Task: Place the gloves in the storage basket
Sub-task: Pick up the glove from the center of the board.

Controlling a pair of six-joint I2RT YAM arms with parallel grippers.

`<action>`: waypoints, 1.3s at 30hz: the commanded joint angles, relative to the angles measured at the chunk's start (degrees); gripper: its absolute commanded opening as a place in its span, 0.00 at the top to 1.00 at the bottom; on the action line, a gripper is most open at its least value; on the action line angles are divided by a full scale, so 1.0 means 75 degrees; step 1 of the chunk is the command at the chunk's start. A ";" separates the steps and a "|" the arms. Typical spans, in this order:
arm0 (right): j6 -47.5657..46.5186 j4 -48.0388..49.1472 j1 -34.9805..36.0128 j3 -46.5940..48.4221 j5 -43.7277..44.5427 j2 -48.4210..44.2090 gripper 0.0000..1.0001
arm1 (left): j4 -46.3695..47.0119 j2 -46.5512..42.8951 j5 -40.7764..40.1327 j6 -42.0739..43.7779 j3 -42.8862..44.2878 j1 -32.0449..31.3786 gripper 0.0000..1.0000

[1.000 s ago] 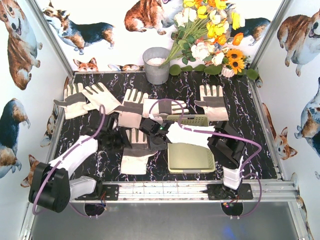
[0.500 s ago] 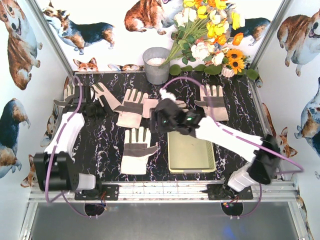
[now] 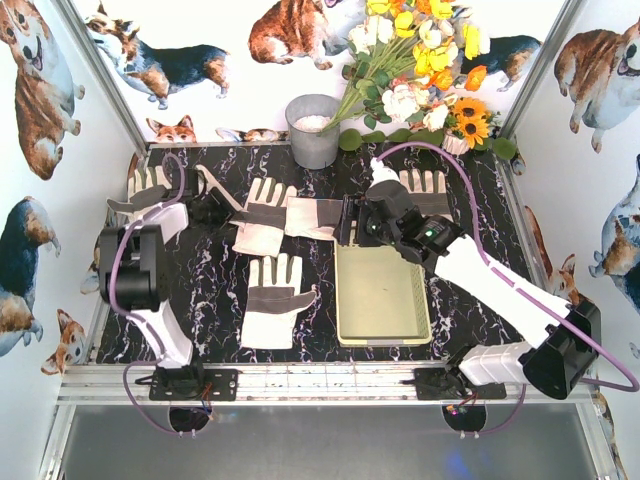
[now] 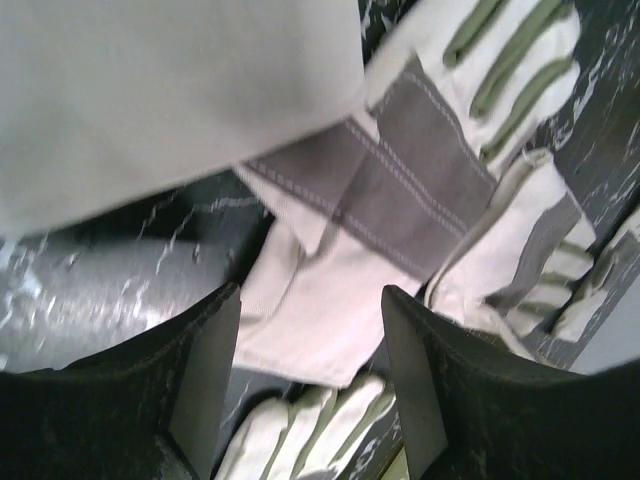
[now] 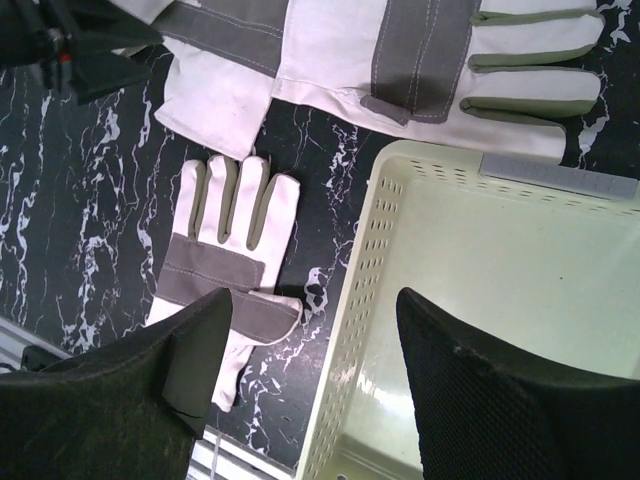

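Observation:
Several cream-and-grey gloves lie on the black marbled table: one at the far left (image 3: 150,190), two near the middle (image 3: 262,215) (image 3: 315,218), one at the back right (image 3: 425,190), one in front (image 3: 272,300). The pale yellow-green storage basket (image 3: 345,300) holds nothing. My left gripper (image 3: 207,211) hangs open just above overlapping gloves, a white cuff (image 4: 320,320) showing between its fingers. My right gripper (image 3: 350,224) is open over the basket's far left corner; in the right wrist view the basket's slotted wall (image 5: 365,300) runs between its jaws, the front glove (image 5: 225,260) to the left.
A round grey metal bucket (image 3: 314,130) and a bunch of flowers (image 3: 420,80) stand against the back wall. Corgi-print walls close in the table on three sides. An aluminium rail (image 3: 330,382) runs along the near edge by the arm bases.
My left arm swung out to the back left and now reaches right over the gloves there. My right gripper moved right and back to the basket's far corner.

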 commanded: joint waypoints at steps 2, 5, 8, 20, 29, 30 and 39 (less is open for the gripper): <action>-0.0362 0.0308 -0.0276 0.0232 -0.0617 -0.0251 0.31 | 0.0837 0.0639 0.0032 -0.0650 0.0689 0.0114 0.48; -0.0407 0.0418 -0.0440 0.0294 -0.0931 -0.0055 0.31 | 0.0819 0.0805 -0.0249 -0.0583 0.0782 0.0110 0.49; -0.0457 0.0391 -0.0569 0.0494 -0.1010 0.0246 0.32 | 0.0978 0.1001 -0.0301 -0.0612 0.0722 0.0099 0.50; -0.0227 0.0628 -0.0808 0.0901 -0.1676 0.0985 0.33 | 0.1325 0.0640 -0.0875 -0.1123 -0.0010 -0.0003 0.54; 0.0037 0.0776 -0.0809 0.0259 -0.1572 0.0489 0.33 | 0.1905 0.0847 -0.0890 -0.1586 -0.0350 -0.0036 0.54; 0.0046 0.0767 -0.0808 0.0263 -0.1572 0.0455 0.33 | 0.1973 0.0938 -0.0893 -0.1622 -0.0303 -0.0039 0.54; 0.0119 0.0631 -0.0808 0.0071 -0.1312 0.0091 0.33 | 0.2698 0.1538 -0.0899 -0.2154 -0.0325 -0.0078 0.62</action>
